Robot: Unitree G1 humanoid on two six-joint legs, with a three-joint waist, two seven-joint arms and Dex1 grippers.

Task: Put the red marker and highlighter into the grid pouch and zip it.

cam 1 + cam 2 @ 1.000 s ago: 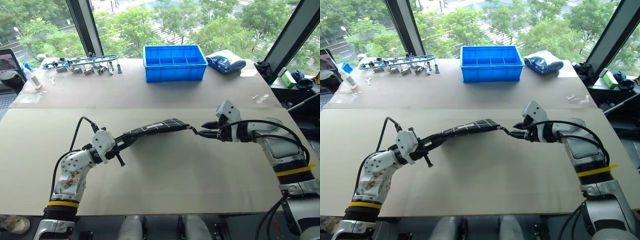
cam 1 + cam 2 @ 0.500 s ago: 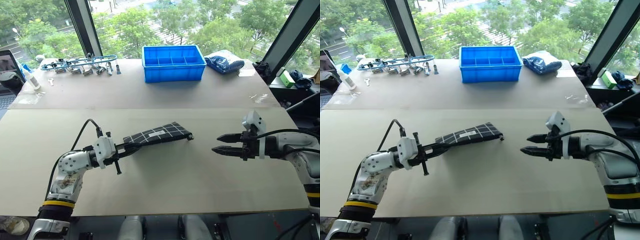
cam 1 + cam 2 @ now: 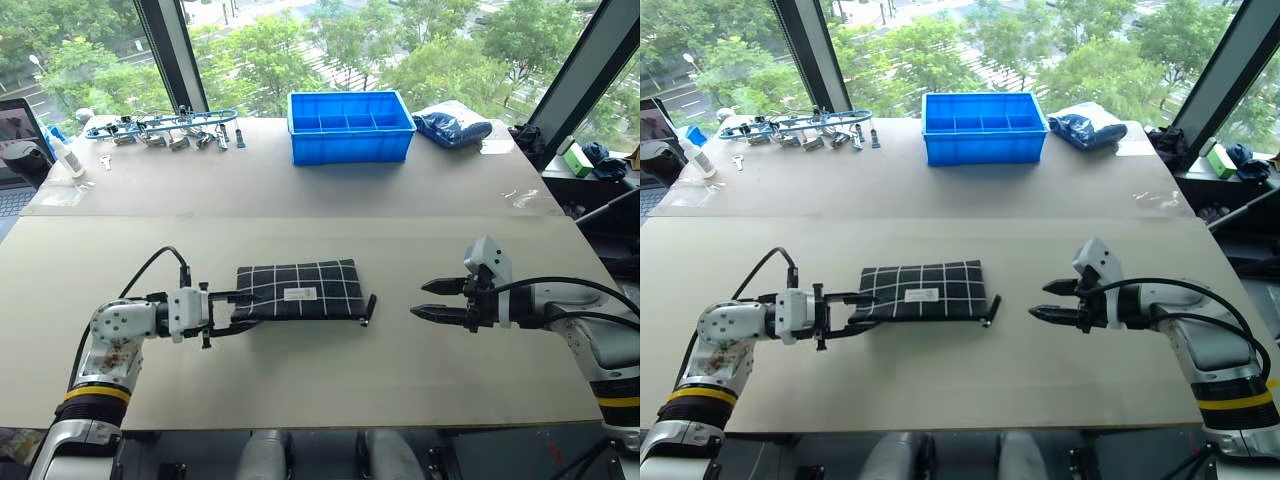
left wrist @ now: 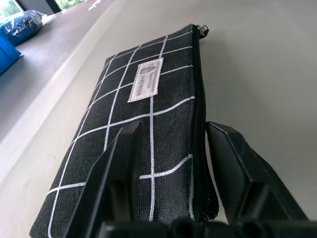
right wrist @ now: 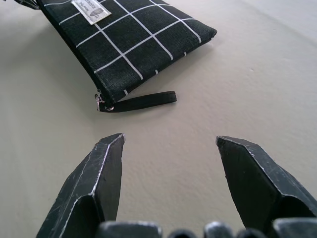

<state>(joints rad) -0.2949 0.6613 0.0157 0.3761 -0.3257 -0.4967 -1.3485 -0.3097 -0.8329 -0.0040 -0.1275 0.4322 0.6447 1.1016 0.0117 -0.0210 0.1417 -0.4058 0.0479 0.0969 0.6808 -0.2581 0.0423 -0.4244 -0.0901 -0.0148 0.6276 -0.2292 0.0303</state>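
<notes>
Head views: the grid pouch (image 3: pixel 298 292) lies flat on the tabletop (image 3: pixel 330 370), about midway between the left and right edges and somewhat nearer the seam where a second tabletop begins than the front edge. Its white label (image 3: pixel 299 294) faces up. The zipper along the pouch's front side appears closed, and nothing shows through the fabric, so what the pouch contains cannot be told. The black strap (image 3: pixel 367 309) trails off its right front corner onto the bare surface. The left pincer (image 3: pixel 232 307) is level with the tabletop at the pouch's left end, fingers parted, gripping nothing. The right pincer (image 3: pixel 424 299) is well apart from the pouch toward the right edge, fingers spread and empty, pointing toward the strap. On the far tabletop, a blue bin (image 3: pixel 350 125) with divided compartments stands near the back edge; the compartments look empty from here. A blue bag (image 3: pixel 455 127) lies to its right, and a cluster of tools (image 3: pixel 165 128) lies toward the back left corner.

Left wrist view: the pouch's short end sits between the two spread fingers (image 4: pixel 121 168), one finger over the fabric, the other beside the zipper edge.

Right wrist view: the open fingers (image 5: pixel 101 171) frame bare tabletop; the strap and pouch corner lie ahead, untouched.
</notes>
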